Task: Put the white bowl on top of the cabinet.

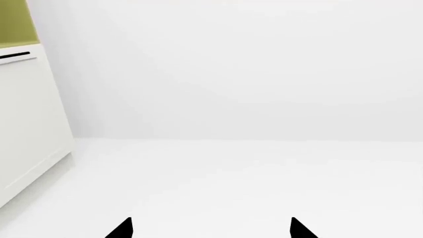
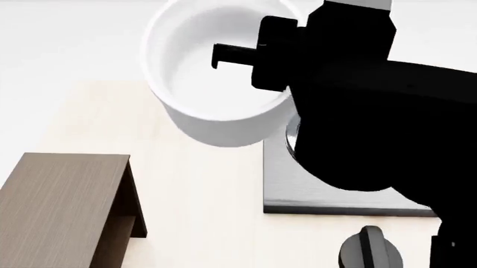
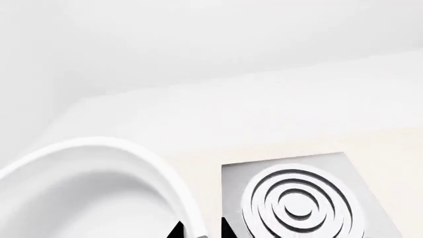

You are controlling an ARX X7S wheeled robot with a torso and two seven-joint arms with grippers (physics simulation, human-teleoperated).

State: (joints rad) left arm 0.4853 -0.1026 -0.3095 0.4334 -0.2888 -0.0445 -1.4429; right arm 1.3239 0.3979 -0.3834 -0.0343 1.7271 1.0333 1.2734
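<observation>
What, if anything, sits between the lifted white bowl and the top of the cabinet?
Nothing visible. The white bowl hangs in the right gripper above the counter, and the cabinet top at the lower left is bare.

Right pincer (image 3: 198, 230) closed, raised, seemingly clamping wall; left pincer (image 1: 211, 229) fingers apart, empty.

All three renders are bright, evenly lit and sharp, with no blur or edge distortion. White surfaces wash out, so the white bowl (image 2: 216, 84) nearly merges with the pale background. The right arm (image 2: 372, 111) is flat, featureless black; shadows are faint and soft
</observation>
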